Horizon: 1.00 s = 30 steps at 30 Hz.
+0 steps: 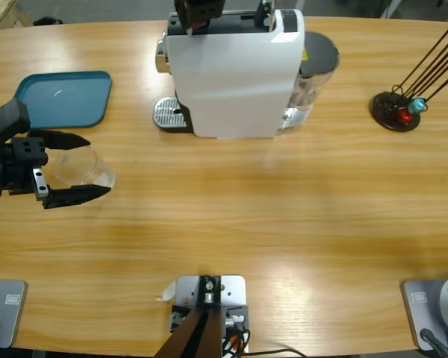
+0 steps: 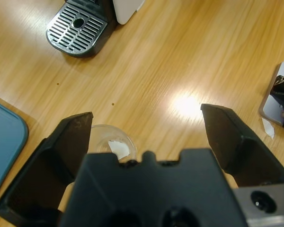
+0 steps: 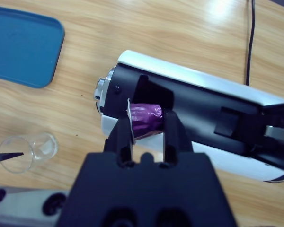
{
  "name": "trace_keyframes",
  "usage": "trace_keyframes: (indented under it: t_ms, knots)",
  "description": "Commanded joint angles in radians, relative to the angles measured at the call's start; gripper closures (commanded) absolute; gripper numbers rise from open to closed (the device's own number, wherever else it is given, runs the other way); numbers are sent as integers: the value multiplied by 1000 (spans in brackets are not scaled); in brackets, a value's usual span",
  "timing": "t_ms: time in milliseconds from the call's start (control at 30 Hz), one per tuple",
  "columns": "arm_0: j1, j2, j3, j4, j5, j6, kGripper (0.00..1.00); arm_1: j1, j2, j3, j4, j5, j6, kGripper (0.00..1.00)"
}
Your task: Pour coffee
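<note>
High view, left pincer: my left pincer [image 1: 75,168] is reaching in from the nine o'clock edge of the long wooden table [image 1: 284,216], its black jaws spreading wide.
High view, glass: a clear glass tumbler [image 1: 86,168] is sitting between those jaws, touching neither as far as I can tell.
High view, coffee: I am seeing no amber liquid in the tumbler; I cannot tell where any is.
High view, machine: a white box-shaped coffee machine [image 1: 235,74] is standing at twelve o'clock, with its round silver drip grate [image 1: 168,113] at its nine o'clock side.
High view, right pincer: my right pincer [image 1: 198,19] is hanging over the machine's top.
High view, tray: a teal rounded plastic tray [image 1: 60,101] is lying at ten o'clock.
High view, stand: a black round stand with thin dark rods [image 1: 396,110] is sitting at two o'clock.
Left wrist view, pincer: my jaws are gaping wide, holding nothing.
Left wrist view, glass: the tumbler [image 2: 112,142] is peeking over my black body beside the seven o'clock jaw.
Left wrist view, grate: the grate [image 2: 76,29] is lying at eleven o'clock.
Right wrist view, pincer: my right jaws [image 3: 149,124] are pinching a purple foil capsule [image 3: 146,118] at the machine's open black slot [image 3: 151,94].
Right wrist view, glass: the tumbler [image 3: 31,151] is showing at eight o'clock, the tray [image 3: 23,42] at ten o'clock.
</note>
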Motion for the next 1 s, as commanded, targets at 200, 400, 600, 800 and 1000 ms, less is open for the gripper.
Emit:
trace_keyframes:
  t_ms: [200,400,600,800,1000]
  knots:
    - [-7,-20,43,-4,2,-13,13,-3,47,-478,-27,-62,-16,1000]
    - [-7,-25,44,-3,4,-13,13,-3,31,-476,22,-92,-9,1000]
    - [-7,-33,51,-3,5,-14,13,-3,37,-478,21,-76,12,1000]
    - [-7,-35,59,-4,6,-14,13,-3,41,-481,8,-45,19,1000]
    - [-7,-33,59,-4,5,-14,13,-3,39,-481,2,-39,17,1000]
